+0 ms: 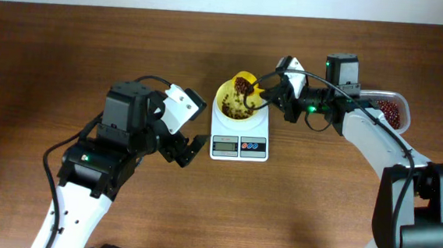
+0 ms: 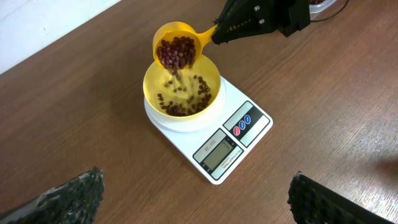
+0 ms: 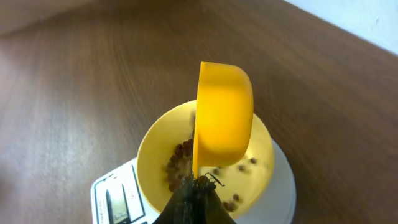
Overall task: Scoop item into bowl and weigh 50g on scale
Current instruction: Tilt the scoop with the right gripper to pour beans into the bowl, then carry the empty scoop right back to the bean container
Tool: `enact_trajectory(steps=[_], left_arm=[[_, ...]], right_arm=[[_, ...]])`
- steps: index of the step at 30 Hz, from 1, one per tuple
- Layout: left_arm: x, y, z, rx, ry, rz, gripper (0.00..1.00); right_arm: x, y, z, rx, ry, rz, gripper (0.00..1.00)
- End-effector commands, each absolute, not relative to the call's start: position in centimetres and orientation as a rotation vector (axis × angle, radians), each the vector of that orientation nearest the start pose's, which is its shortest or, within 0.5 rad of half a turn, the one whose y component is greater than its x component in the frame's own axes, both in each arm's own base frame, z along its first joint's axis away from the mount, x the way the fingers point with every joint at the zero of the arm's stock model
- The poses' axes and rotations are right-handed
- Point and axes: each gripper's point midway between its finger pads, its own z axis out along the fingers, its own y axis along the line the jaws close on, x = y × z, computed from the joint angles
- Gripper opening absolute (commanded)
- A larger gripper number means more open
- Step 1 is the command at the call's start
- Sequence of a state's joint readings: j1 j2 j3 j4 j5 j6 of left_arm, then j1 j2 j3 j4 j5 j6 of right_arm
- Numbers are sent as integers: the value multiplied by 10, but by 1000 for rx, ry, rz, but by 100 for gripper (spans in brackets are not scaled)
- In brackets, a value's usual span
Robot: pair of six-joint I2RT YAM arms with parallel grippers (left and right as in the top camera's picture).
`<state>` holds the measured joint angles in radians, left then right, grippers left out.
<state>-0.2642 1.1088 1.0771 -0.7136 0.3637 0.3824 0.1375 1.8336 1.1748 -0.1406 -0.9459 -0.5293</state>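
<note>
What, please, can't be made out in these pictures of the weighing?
Scale display: digits too small to read in the left wrist and overhead views.
Scoop: the right wrist view shows only its underside, hiding its beans.
Tub: partly covered by the right arm overhead.

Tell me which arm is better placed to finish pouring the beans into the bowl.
Right: the right gripper holds the scoop tilted over the bowl on the scale; the left gripper is open, empty, beside the scale.
</note>
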Motion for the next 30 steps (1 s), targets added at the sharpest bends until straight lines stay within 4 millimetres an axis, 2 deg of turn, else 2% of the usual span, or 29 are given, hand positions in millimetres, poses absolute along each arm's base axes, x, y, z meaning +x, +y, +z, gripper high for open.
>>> enact_trajectory(steps=[1,14,21,23,26,28,30], left_arm=[[293,-144,244,915,2084,-364,99],[293,-144,244,915,2084,-365,99],[293,-144,244,914,2085,-364,99],[293,-144,244,914,2085,-364,99],[293,-144,244,914,2085,-364,99],[293,-144,244,914,2085,-364,99],[293,-144,244,915,2084,-364,99]], right_arm=[[417,202,140,-1224,1696,792,4],[416,203,141,-1500,1381,552,4],[416,206,148,-1535,1278,521,4],[414,207,149,-1514,1300,553,4],[409,212,157,-1403,1391,718,4],[412,213,163,-1267,1522,848,4],[419,214,172,-1059,1684,1006,4]])
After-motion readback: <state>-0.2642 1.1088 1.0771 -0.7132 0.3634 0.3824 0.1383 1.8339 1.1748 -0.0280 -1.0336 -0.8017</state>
